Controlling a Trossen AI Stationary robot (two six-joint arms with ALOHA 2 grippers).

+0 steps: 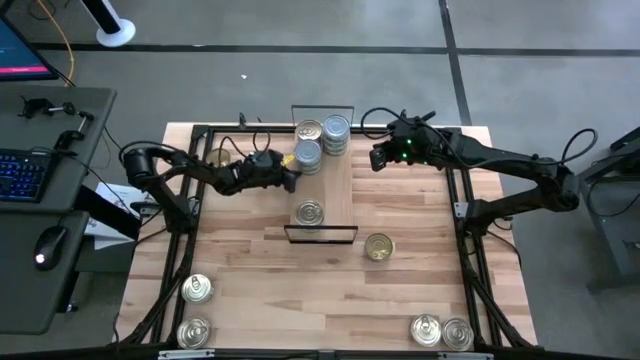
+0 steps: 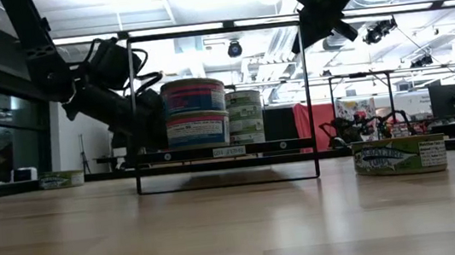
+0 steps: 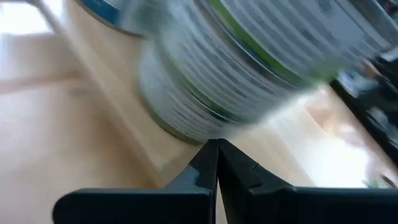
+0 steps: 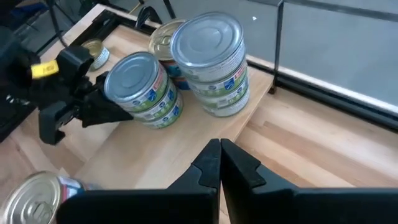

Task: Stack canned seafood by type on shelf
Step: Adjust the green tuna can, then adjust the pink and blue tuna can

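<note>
The shelf (image 1: 335,190) is a light-wood plank with black wire frames at both short ends. On its far half stand a three-high stack of silver-topped tins (image 4: 140,90), a taller silver-topped stack (image 4: 211,62) and a gold-topped tin (image 4: 163,38). A gold-topped stack of two tins stands on the near half. My left gripper (image 4: 124,113), shut, comes in low from the table's left at the three-high stack. My right gripper (image 1: 376,158), also shut, hangs raised to the right of the shelf's far end and touches nothing. My left gripper is shut and its fingertips (image 3: 214,149) meet the side wall of the lowest tin (image 4: 149,115) of the three-high stack, near that tin's base. The fingers come from the table's left, slanting a little downward. All three tins stand upright, one on another.
A gold-topped tin (image 1: 379,247) lies on the table right of the shelf's near end and another (image 4: 93,53) left of its far end. More tins sit at the near left corner (image 1: 197,289) and near right corner (image 1: 440,332). A desk with a keyboard (image 1: 25,175) stands beyond the left edge.
</note>
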